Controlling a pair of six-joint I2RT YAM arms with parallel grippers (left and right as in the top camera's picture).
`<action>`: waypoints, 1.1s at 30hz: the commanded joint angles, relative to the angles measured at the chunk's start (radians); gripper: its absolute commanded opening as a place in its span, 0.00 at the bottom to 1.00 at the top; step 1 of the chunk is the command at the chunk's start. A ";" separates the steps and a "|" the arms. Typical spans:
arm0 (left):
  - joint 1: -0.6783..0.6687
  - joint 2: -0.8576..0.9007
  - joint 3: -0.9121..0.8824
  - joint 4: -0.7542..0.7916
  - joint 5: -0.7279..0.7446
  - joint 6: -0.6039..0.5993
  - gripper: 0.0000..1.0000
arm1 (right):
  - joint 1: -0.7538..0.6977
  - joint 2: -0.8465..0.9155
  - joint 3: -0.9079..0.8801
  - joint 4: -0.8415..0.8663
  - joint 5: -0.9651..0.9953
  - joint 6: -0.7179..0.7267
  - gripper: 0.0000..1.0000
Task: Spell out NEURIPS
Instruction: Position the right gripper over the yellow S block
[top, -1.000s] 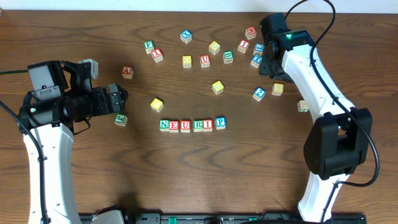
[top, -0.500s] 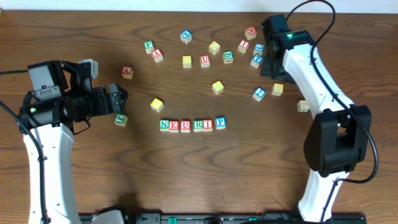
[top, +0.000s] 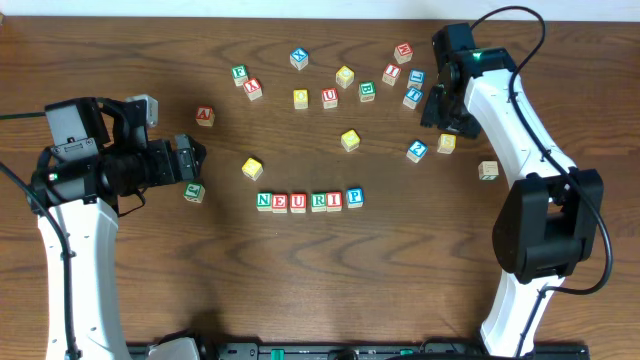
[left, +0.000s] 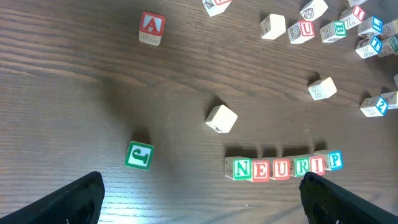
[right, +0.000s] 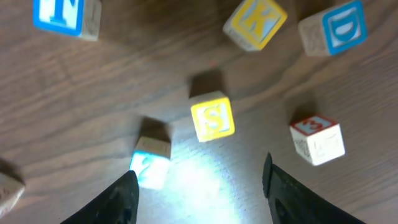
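Observation:
The row of blocks N E U R I P (top: 309, 200) lies at the table's middle and also shows in the left wrist view (left: 283, 167). A yellow S block (right: 212, 120) lies on the wood just ahead of my right gripper (right: 199, 199), which is open and empty. In the overhead view this gripper (top: 447, 118) hovers beside the yellow block (top: 446, 143) at the right. My left gripper (top: 196, 155) is open and empty at the left, and its fingers (left: 199, 205) are left of the row.
Loose blocks lie at the back: a blue T (right: 65, 15), a yellow K (right: 255, 22), a blue D (right: 333, 28), a red-topped block (right: 317, 138) and a blue block (right: 152, 165). A red A (left: 151, 28) and a green J (left: 138, 155) lie at the left.
My right gripper has moved a little down and toward the front, nearer the yellow block. The left arm and the row have not moved.

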 joint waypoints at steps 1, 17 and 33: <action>0.004 -0.004 0.020 0.000 -0.005 -0.005 0.99 | -0.004 0.005 0.009 -0.015 -0.020 -0.028 0.58; 0.004 -0.004 0.020 0.000 -0.005 -0.005 0.99 | -0.020 0.005 -0.134 0.101 -0.027 -0.025 0.61; 0.004 -0.004 0.020 0.000 -0.005 -0.005 0.99 | -0.024 0.011 -0.164 0.140 -0.011 -0.007 0.59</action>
